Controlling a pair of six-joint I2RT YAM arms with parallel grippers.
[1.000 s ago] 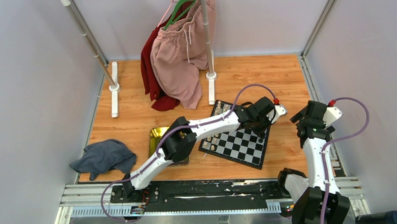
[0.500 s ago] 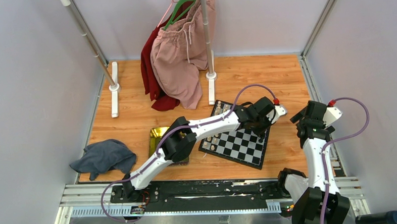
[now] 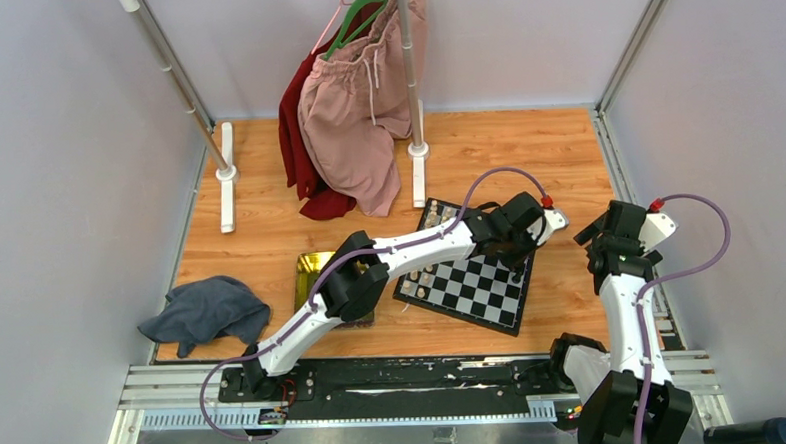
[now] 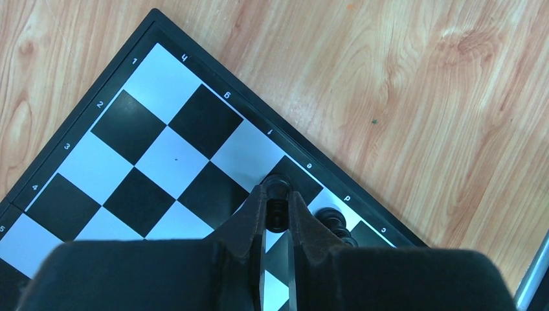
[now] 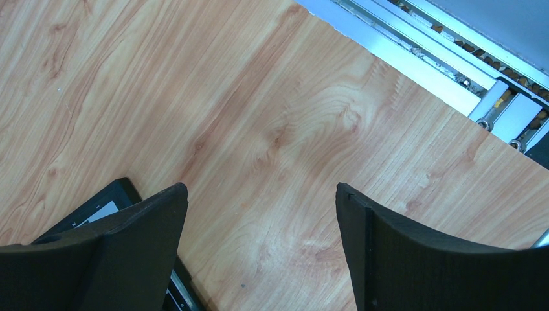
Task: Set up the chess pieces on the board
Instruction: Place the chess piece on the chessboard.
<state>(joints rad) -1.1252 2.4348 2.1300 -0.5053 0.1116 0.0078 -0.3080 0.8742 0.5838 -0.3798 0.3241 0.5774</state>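
My left gripper pinches a black chess piece at the board edge.
I see its fingers narrow on the piece over a dark edge square, other black pieces at its 4 o'clock; my right gripper stands wide over bare wood, board corner at 8 o'clock.

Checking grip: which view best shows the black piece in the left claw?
Left wrist: the black piece shows pinched in the left claw. From the top, the arm hides it; the right wrist misses it.
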